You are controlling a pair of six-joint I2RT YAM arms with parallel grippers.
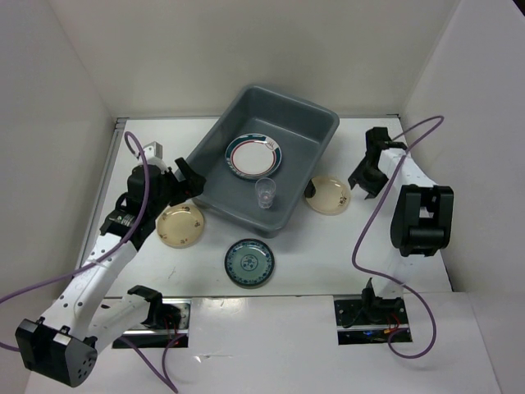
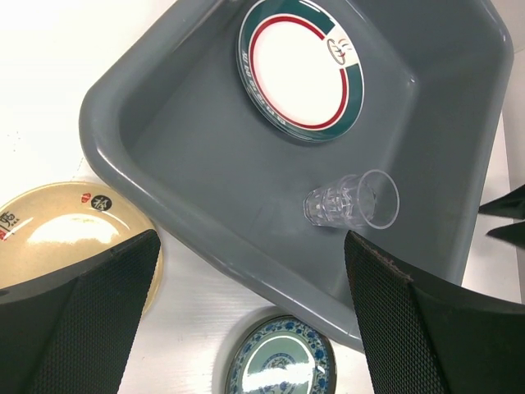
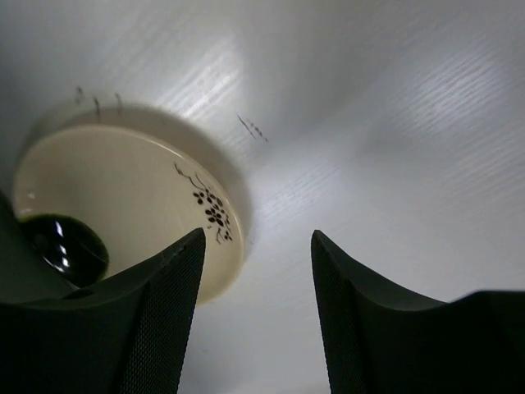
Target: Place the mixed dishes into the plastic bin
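The grey bin (image 1: 312,123) is set askew toward the tabletop's far edge. Inside it a green-and-red banded plate (image 1: 254,155) lies flat, with a clear cup (image 1: 265,193) by the near wall. One beige plate (image 1: 180,224) lies left of the bin, a second beige plate (image 1: 328,194) right of it, and a teal patterned plate (image 1: 249,263) toward the near edge.

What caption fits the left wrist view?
Open left gripper facing grey bin that holds banded plate and clear cup.

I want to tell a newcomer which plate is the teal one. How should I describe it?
Find the grey bin in the middle of the table. Just outside its near corner lies the teal plate, small and round. It alone is dark with a blue pattern; the left beige plate and the right beige plate are pale.
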